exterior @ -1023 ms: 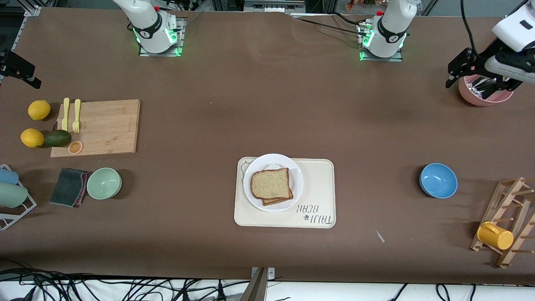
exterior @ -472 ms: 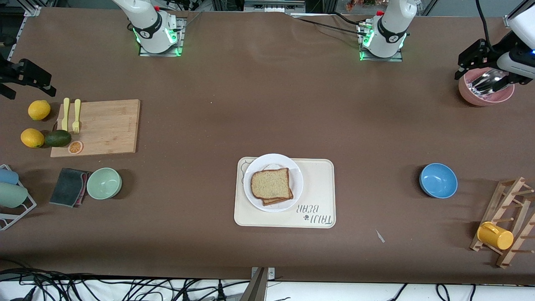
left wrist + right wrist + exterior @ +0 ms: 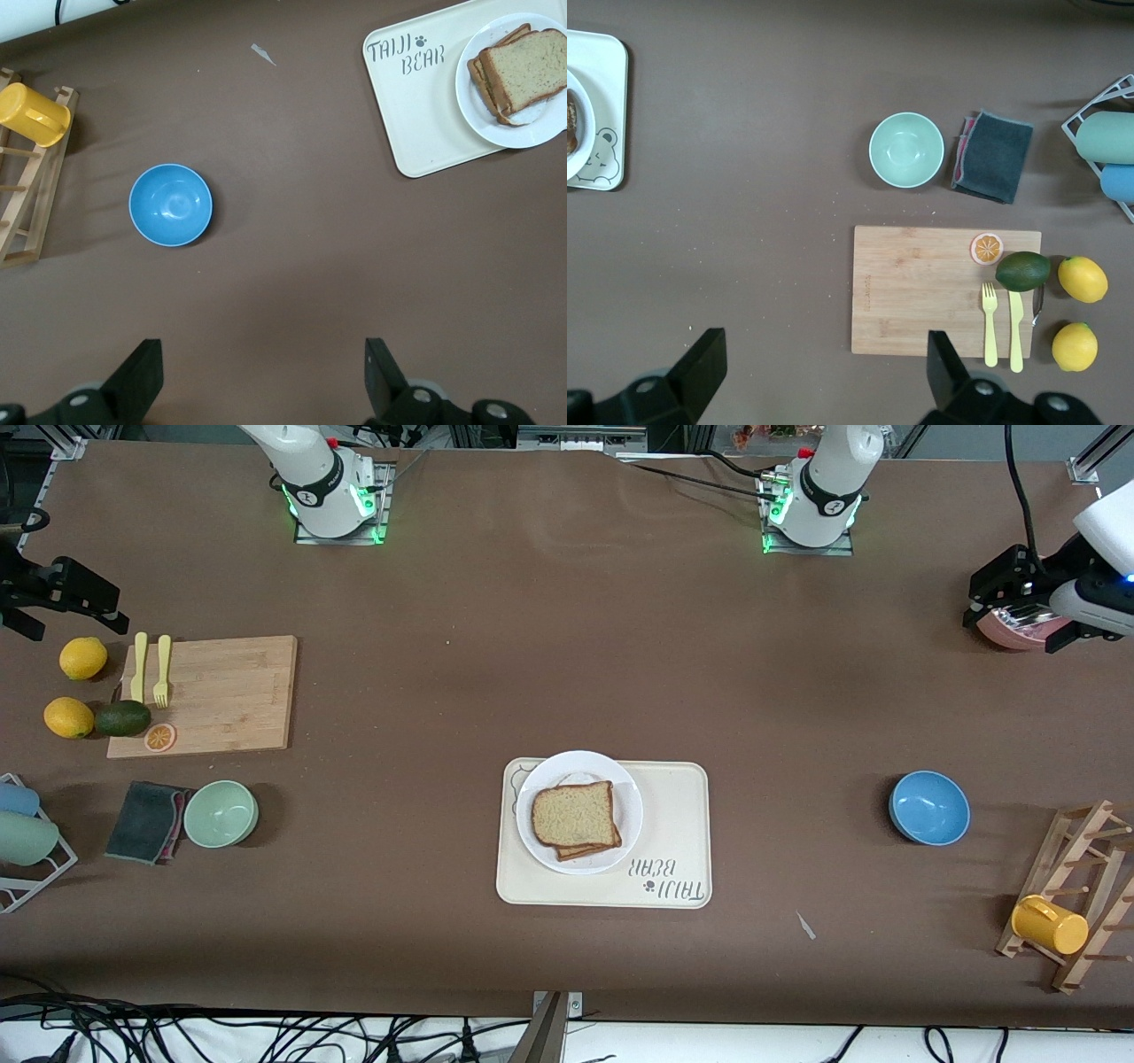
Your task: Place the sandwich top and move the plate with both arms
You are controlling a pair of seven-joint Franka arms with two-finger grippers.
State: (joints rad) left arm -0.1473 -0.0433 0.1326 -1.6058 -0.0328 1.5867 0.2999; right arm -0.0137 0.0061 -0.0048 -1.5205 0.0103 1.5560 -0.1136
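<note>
The sandwich top [image 3: 573,814] lies flat on a second bread slice on the white plate [image 3: 542,775], which rests on the cream bear-print tray [image 3: 675,824]. Seen from the left wrist, the sandwich top [image 3: 534,65] and plate [image 3: 472,104] are far off from that gripper. The right wrist view catches only the plate's edge [image 3: 586,133]. My left gripper [image 3: 999,592] hangs open and empty high over its arm's end of the table; its fingers [image 3: 142,376] frame bare table. My right gripper [image 3: 66,607] hangs open and empty beside a lemon at the other end.
A blue bowl [image 3: 929,808] and a wooden rack [image 3: 1085,886] with a yellow mug sit toward the left arm's end, near the pink bowl [image 3: 1019,636]. A cutting board [image 3: 208,695], lemons, an avocado, a green bowl [image 3: 221,813] and a cloth lie toward the right arm's end.
The right gripper has swung inward over the table toward the lemon. The left arm has drawn back toward its table end, its gripper now hiding more of the pink bowl in the front view. Plate and bread are unmoved.
</note>
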